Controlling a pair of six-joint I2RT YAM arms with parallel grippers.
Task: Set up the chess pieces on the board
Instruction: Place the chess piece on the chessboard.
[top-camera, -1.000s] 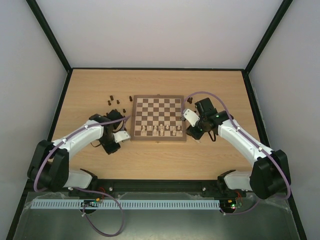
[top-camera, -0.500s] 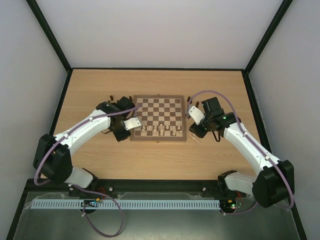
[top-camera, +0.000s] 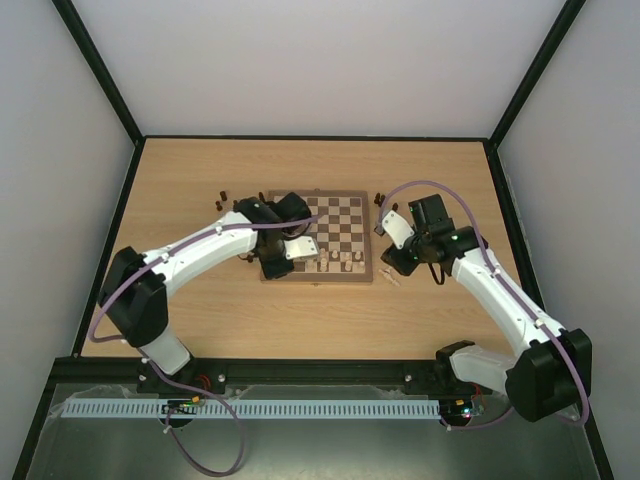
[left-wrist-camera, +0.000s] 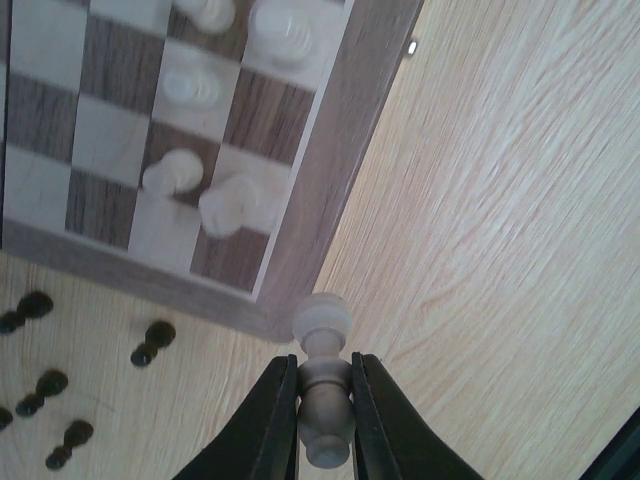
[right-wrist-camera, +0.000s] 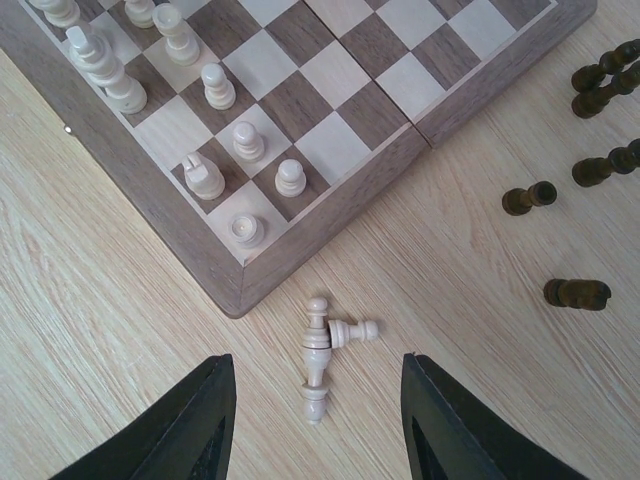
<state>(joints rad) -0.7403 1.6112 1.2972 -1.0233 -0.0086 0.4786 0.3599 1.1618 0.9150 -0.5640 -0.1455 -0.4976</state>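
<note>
My left end effector (left-wrist-camera: 325, 395) is clamped on a pale bishop (left-wrist-camera: 321, 322). The bishop's long axis runs along the fingers, base toward the board (left-wrist-camera: 330, 170) corner just ahead. My right end effector (right-wrist-camera: 318, 425) gapes wide, with three fallen pale pieces (right-wrist-camera: 322, 352) on the table (right-wrist-camera: 120, 330) straight ahead.

board (top-camera: 345, 212) centre bare, pale pieces (right-wrist-camera: 217, 85) crowd near edge
</note>
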